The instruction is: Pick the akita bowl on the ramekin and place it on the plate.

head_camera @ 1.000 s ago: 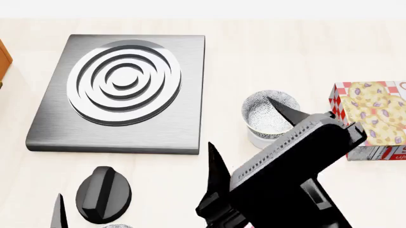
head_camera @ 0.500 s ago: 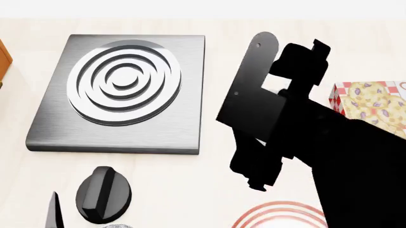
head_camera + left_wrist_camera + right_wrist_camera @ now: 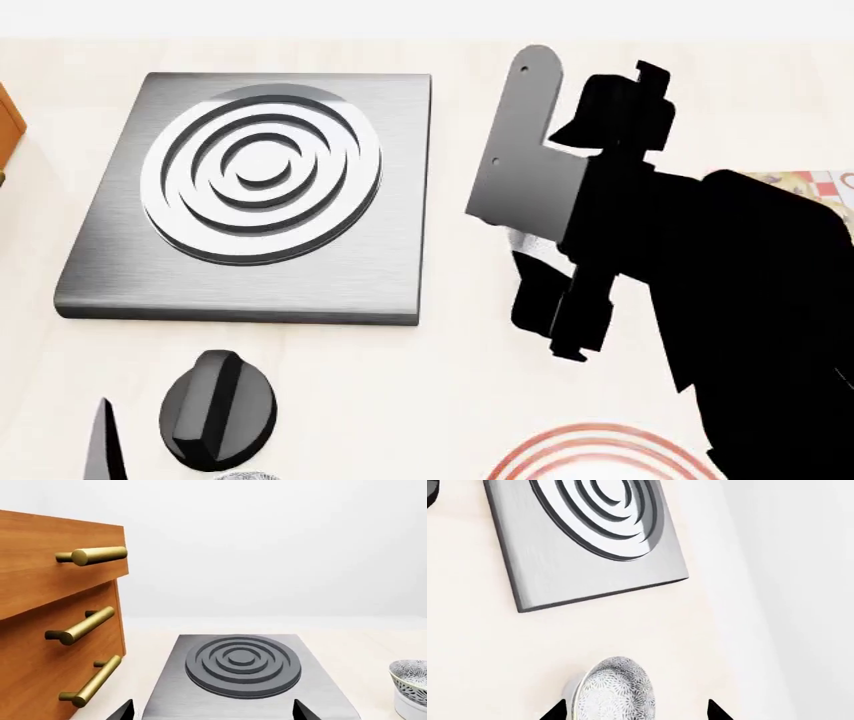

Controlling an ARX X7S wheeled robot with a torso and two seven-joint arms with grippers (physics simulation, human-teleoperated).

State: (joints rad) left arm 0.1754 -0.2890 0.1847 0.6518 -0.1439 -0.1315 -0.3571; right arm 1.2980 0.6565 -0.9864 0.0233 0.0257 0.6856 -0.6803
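The akita bowl (image 3: 617,692), patterned black-grey on white, sits on the white ramekin (image 3: 571,692) beside the burner plate. My right gripper (image 3: 637,712) is open, one fingertip on each side of the bowl with gaps between, not touching it. In the head view my right arm (image 3: 667,260) hides both bowl and ramekin. The left wrist view has the bowl (image 3: 409,676) on the ramekin (image 3: 411,707) at its edge. The red-ringed plate (image 3: 594,455) shows partly at the near edge. My left gripper (image 3: 212,715) is open and holds nothing.
A steel burner plate (image 3: 107,280) with concentric rings lies at the left. A black knob (image 3: 218,407) rests near the front. A cookie box (image 3: 817,184) peeks out behind my right arm. Wooden drawers (image 3: 40,645) with brass handles stand at the far left.
My right arm swung up and over the bowl and ramekin, hiding them in the head view, then shifted a little farther back. The plate came into sight at the front.
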